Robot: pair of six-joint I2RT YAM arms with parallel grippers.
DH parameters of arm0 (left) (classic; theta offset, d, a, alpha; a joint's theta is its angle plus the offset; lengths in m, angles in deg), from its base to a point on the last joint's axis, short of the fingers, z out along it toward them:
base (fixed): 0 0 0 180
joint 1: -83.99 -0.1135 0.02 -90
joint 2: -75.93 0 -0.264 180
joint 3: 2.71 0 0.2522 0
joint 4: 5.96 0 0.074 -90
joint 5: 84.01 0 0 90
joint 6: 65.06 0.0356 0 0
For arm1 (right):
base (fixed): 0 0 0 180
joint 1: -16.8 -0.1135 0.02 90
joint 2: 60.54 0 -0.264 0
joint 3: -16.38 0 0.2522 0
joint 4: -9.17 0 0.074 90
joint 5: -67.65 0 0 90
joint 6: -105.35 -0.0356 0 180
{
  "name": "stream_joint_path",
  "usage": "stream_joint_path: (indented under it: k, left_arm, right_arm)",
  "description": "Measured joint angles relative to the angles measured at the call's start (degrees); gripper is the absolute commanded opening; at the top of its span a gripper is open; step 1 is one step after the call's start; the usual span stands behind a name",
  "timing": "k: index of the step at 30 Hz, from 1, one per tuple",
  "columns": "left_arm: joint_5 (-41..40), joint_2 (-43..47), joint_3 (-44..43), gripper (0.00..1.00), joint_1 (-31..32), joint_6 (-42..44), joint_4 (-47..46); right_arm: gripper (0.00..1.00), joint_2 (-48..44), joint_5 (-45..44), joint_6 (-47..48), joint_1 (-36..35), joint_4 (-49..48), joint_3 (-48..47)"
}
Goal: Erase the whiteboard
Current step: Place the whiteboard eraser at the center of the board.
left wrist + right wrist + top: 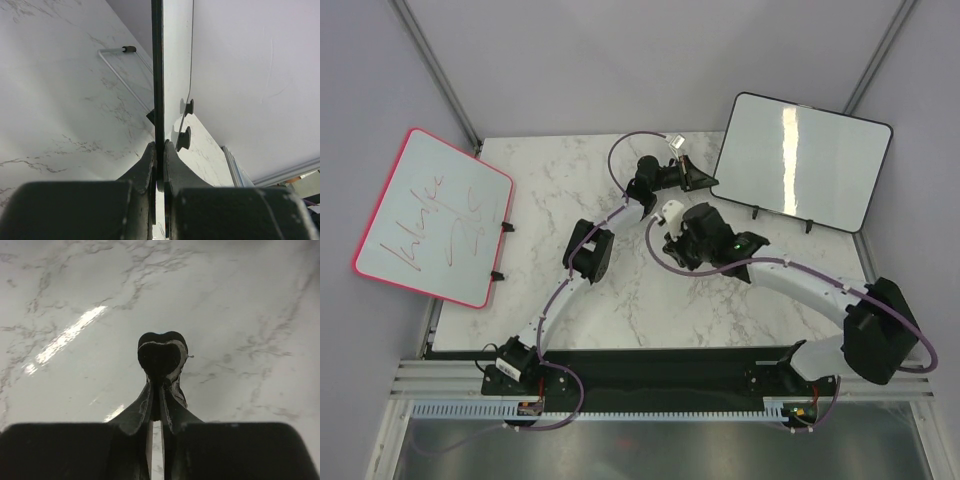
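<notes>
Table (620, 290): white marble top. Both arm bases sit at its near edge.
Whiteboard (800, 165): black frame, rounded corners. It stands at the far right corner of the table, propped up with its face toward the arms. The face is clean and shows only a bright strip of reflected light.
Pink-framed board (435, 215): at the left edge of the table, well apart from the whiteboard. It is tilted and has red scribbles across its face.
Left arm (555, 300): reaches across the table to the whiteboard's left edge.
Right arm (800, 280): bent inward, with its wrist over mid-table, just near of the left wrist.
Left gripper (159, 149): clamped on the whiteboard's thin black edge. The wrist view shows the frame running straight up between the two fingers.
Right gripper (160, 387): pinched closed on the eraser, above bare marble.
Wire stand (117, 75): a thin metal rod with a black tip, behind the whiteboard.
Eraser (160, 354): small and dark with a white rim, sticking out past the right fingertips.
</notes>
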Motion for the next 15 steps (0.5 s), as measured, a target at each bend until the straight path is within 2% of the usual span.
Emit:
stream_joint_path:
  k: [1, 2, 3, 4, 5, 11, 15]
  left_arm:
    - [0.02, 0.00, 0.02, 0.02, 0.00, 0.00, -0.02]
    - [0.02, 0.00, 0.04, 0.02, 0.00, 0.00, -0.02]
    - [0.02, 0.00, 0.07, 0.02, 0.00, 0.00, -0.04]
    - [0.02, 0.00, 0.13, 0.02, 0.00, 0.00, -0.07]
    - [0.02, 0.00, 0.22, 0.02, 0.00, 0.00, -0.07]
    - [0.04, 0.00, 0.39, 0.02, 0.00, 0.00, -0.13]
    - [0.07, 0.00, 0.39, 0.02, 0.00, 0.00, -0.15]
  right_arm:
    - [0.49, 1.46, 0.79, -0.55, -1.95, 0.57, -0.28]
    - [0.64, 3.32, 1.22, -1.40, -3.52, 1.51, -0.98]
    - [0.75, 5.18, 1.01, -1.75, -4.44, 1.97, -1.73]
    - [0.93, 6.75, 0.24, -1.99, -4.98, 2.29, -2.51]
    - [0.98, 7.96, -0.79, -2.16, -5.53, 2.58, -3.26]
    - [0.98, 8.83, -9.05, -2.03, -7.43, 2.62, -5.53]
    - [0.98, 5.16, -18.05, -9.86, -4.63, 1.70, -5.51]
